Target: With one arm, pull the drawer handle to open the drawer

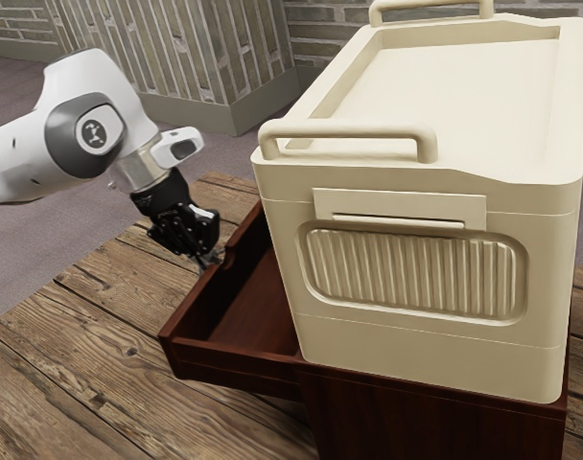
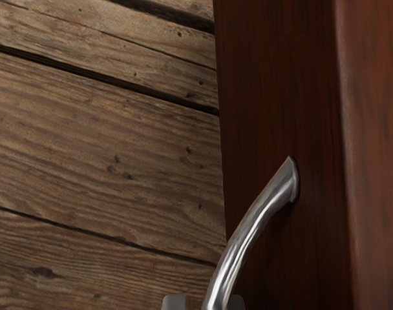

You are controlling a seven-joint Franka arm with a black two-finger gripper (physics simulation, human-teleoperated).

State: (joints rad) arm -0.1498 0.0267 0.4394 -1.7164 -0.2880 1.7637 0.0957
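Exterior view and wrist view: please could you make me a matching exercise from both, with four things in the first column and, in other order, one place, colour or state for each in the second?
Column 1
1. Drawer
2. Handle
3. Large box
4. Table

Column 2
a. On top of the dark red-brown cabinet
b. Made of rough brown planks
c. Open, its inside visible
d. Curved, silvery and shiny

Right pairs: 1-c, 2-d, 3-a, 4-b
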